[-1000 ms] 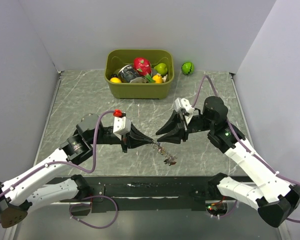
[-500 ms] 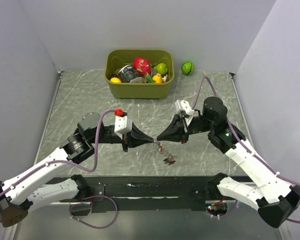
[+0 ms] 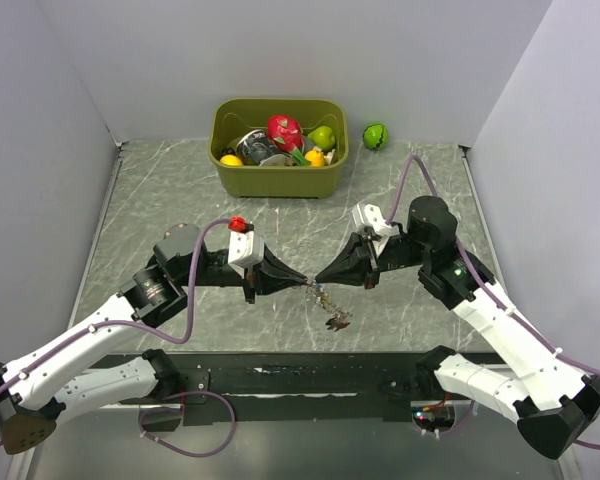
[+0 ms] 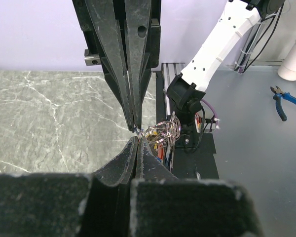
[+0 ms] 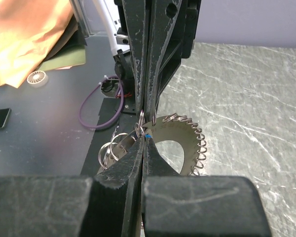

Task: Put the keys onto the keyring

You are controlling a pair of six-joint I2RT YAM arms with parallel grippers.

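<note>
The left claw is clenched on the rim of the keyring, holding it high above the bench, near the middle of the workspace. Below the pinch, the keys dangle in 1 tangled bunch toward the marble. The right claw, gaping a second ago, has snapped closed and slid in until its tip meets the left tip. It now appears to nip the small loop of the blue key.

With both claws on the same knot of metal, the threading step looks to be under way: 1 claw steadies the ring while the other works a key onto it. That is a judgement, not something seen.

Much stays unclear. From above, ring and keys merge into a dark smudge. In the left wrist view, a few wire loops crowd beside the closed fingertips, and only flecks of colour show beneath. The right wrist view shows the beaded rim, but the fingers cover the contact point. Whether any key already sits on the ring cannot be told.
</note>
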